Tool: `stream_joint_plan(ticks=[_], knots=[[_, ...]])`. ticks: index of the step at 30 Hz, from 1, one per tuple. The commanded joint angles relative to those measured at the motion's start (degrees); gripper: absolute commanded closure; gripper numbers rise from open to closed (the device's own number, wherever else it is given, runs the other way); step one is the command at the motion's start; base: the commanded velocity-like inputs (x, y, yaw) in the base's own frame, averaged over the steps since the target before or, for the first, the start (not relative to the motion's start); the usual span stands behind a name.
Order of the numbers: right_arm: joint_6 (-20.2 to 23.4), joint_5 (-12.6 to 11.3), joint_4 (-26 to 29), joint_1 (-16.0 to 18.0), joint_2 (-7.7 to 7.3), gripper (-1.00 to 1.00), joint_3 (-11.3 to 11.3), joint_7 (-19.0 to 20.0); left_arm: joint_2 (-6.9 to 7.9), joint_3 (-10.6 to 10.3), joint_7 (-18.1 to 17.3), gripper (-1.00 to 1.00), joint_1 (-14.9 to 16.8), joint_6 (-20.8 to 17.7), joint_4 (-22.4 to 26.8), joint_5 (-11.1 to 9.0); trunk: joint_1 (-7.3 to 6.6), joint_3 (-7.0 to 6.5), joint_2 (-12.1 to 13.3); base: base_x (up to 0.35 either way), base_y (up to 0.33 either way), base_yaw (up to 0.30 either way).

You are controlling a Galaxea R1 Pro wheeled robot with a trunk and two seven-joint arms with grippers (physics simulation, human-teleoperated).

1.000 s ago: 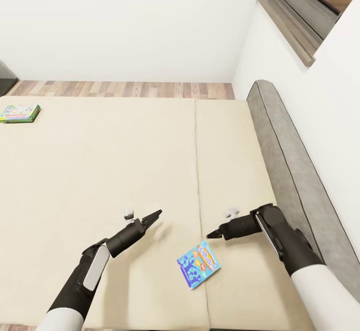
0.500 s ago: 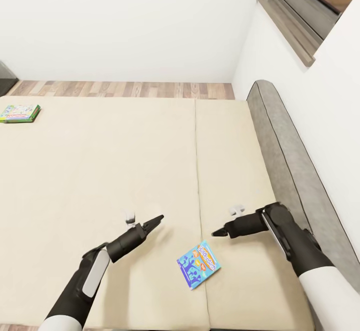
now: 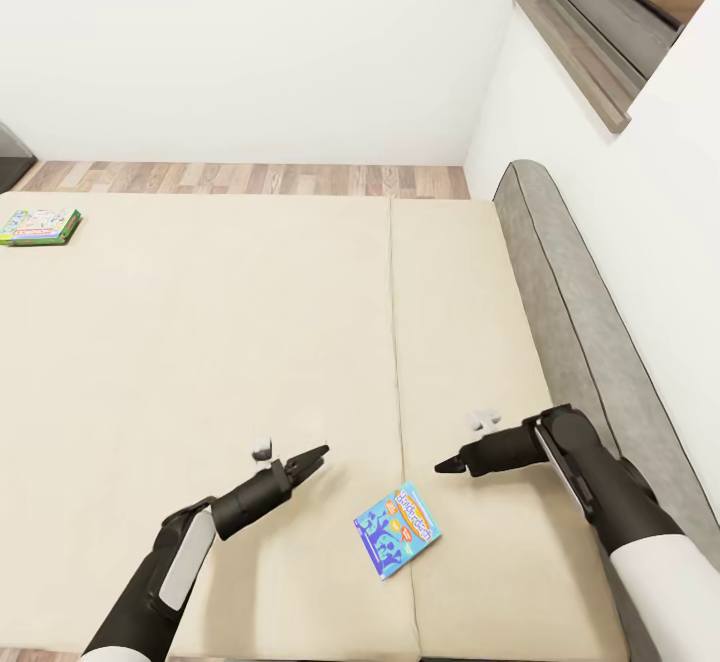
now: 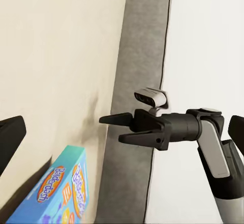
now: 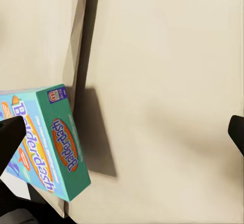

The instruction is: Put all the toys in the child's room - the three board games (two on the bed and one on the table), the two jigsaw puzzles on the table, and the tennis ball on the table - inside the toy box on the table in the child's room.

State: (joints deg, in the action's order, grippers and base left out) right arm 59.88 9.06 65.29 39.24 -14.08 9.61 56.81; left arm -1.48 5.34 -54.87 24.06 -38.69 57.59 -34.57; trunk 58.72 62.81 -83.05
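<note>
The blue game (image 3: 397, 530) lies flat on the bed (image 3: 200, 342), at the near edge, right on the seam (image 3: 395, 342) between the two mattress halves. It sits askew to that seam, untouched. Both arms flank it, and I judge that is deliberate: a thin box lying flat on soft bedding gives little edge to pinch, so one arm on each side leaves either free to take it.

The left gripper (image 3: 312, 460) hovers just left of the game and a little beyond it, fingers parted and empty. The right gripper (image 3: 447, 465) hovers just right of it, tips pointing inward toward the game; the left wrist view shows its jaws spread with nothing between them (image 4: 114, 127). In the right wrist view the game (image 5: 43, 137) appears close under the fingers, its teal side visible — a likely face to grip.

Farther right of the game runs the grey headboard (image 3: 570, 302).

Well beyond the game, at the bed's far left corner, lies the second game (image 3: 38, 226) — green-edged, also flat, waiting its turn. Neither is near the toy box yet.
</note>
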Motion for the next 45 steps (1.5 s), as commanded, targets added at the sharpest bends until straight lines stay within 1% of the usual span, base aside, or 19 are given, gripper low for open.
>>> stream_joint_plan(ticks=[1, 4, 6, 9, 13, 14, 16, 17, 19, 20, 21, 22, 24, 27, 29, 33, 35, 43, 45], knots=[[0.1, 0.6, 0.1, 0.0, -0.21, -1.0, 0.1, 0.6, 0.05, 0.1, -0.1, -1.0, -0.2, -1.1, 0.1, -0.1, 0.0, 0.03, 0.0, 0.0, 0.0, 0.0], [0.1, 0.5, 0.1, -0.2, -0.38, -1.0, 0.1, 0.6, 0.14, 0.1, -0.1, -1.0, -0.4, -1.8, 0.2, -0.1, 0.0, 0.03, 0.0, 0.0, 0.0, 0.0], [0.1, 0.4, 0.1, -0.7, -0.6, -1.0, 0.1, 0.6, 0.32, 0.1, -0.1, -1.0, -0.8, -3.0, 0.3, 0.0, 0.0, 0.03, 0.0, 0.0, 0.0, 0.0], [0.1, 0.4, 0.2, -1.0, -0.67, -1.0, 0.1, 0.6, 0.4, 0.1, 0.0, -1.0, -1.0, -3.5, 0.4, 0.1, 0.0, 0.03, 0.0, 0.0, 0.0, 0.0], [0.1, 0.4, 0.5, -1.6, -0.84, -1.0, 0.1, 0.7, 0.54, 0.0, 0.1, -1.0, -1.7, -4.7, 1.3, 1.1, 0.0, 0.03, 0.0, 0.0, 0.0, 0.0], [0.1, 0.4, 0.5, -1.6, -0.84, -1.0, 0.1, 0.7, 0.54, 0.0, 0.1, -1.0, -1.7, -4.7, 1.3, 1.1, 0.0, 0.03, 0.0, 0.0, 0.0, 0.0], [0.1, 0.4, 0.7, -1.9, -0.91, -1.0, 0.2, 0.7, 0.58, -0.1, 0.1, -1.0, -2.2, -5.6, 2.4, 2.3, 0.0, 0.03, 0.0, 0.0, 0.0, 0.0], [0.1, 0.4, 0.7, -1.9, -0.91, -1.0, 0.2, 0.7, 0.58, -0.1, 0.1, -1.0, -2.2, -5.6, 2.4, 2.3, 0.0, 0.03, 0.0, 0.0, 0.0, 0.0], [0.1, 0.4, 0.8, -2.0, -0.92, -1.0, 0.2, 0.7, 0.49, -0.3, 0.4, -1.0, -2.6, -6.7, 3.3, 3.7, 0.0, 0.03, 0.0, 0.0, 0.0, 0.0], [0.1, 0.4, 0.8, -2.0, -0.92, -1.0, 0.2, 0.7, 0.49, -0.3, 0.4, -1.0, -2.6, -6.7, 3.3, 3.7, 0.0, 0.03, 0.0, 0.0, 0.0, 0.0], [0.1, 0.5, 0.8, -2.1, -0.93, -1.0, 0.2, 0.7, 0.44, -0.4, 0.5, -1.0, -2.8, -7.1, 3.7, 4.4, 0.0, 0.03, 0.0, 0.0, 0.0, 0.0], [0.1, 0.5, 0.8, -2.1, -0.93, -1.0, 0.2, 0.7, 0.44, -0.4, 0.5, -1.0, -2.8, -7.1, 3.7, 4.4, 0.0, 0.03, 0.0, 0.0, 0.0, 0.0], [0.1, 0.6, 0.9, -2.2, -0.9, -1.0, 0.3, 0.7, 0.34, -0.5, 1.0, -1.0, -3.0, -7.8, 4.2, 5.5, 0.0, 0.03, 0.0, 0.0, 0.0, 0.0], [0.1, 0.6, 0.9, -2.2, -0.88, -1.0, 0.3, 0.7, 0.29, -0.6, 1.3, -1.0, -3.1, -8.1, 4.3, 5.9, 0.0, 0.03, 0.0, 0.0, 0.0, 0.0], [0.1, 0.7, 0.9, -2.3, -0.82, -1.0, 0.4, 0.7, 0.18, -0.7, 2.1, -1.0, -3.2, -8.5, 4.5, 6.5, 0.0, 0.03, 0.0, 0.0, 0.0, 0.0], [0.1, 0.7, 1.0, -2.5, -0.74, -1.0, 0.5, 0.7, 0.09, -0.8, 3.2, -1.0, -3.3, -8.9, 4.6, 6.9, 0.0, 0.03, 0.0, 0.0, 0.0, 0.0], [0.1, 0.8, 1.0, -2.8, -0.7, -1.0, 0.5, 0.7, -0.03, -0.8, 4.7, -1.0, -3.3, -9.2, 4.6, 7.1, 0.0, 0.03, 0.0, 0.0, 0.0, 0.0], [0.1, 0.7, 1.4, -3.4, -0.83, -1.0, 0.5, 0.7, -0.16, -1.1, 6.9, -1.0, -3.4, -9.8, 4.7, 7.2, 0.0, 0.03, 0.0, 0.0, 0.0, 0.0], [0.1, 0.7, 2.2, -3.8, -0.82, -1.0, 0.5, 0.7, -0.15, -1.3, 7.5, -1.0, -3.4, -10.0, 4.8, 7.1, 0.0, 0.03, 0.0, 0.0, 0.0, 0.0]])
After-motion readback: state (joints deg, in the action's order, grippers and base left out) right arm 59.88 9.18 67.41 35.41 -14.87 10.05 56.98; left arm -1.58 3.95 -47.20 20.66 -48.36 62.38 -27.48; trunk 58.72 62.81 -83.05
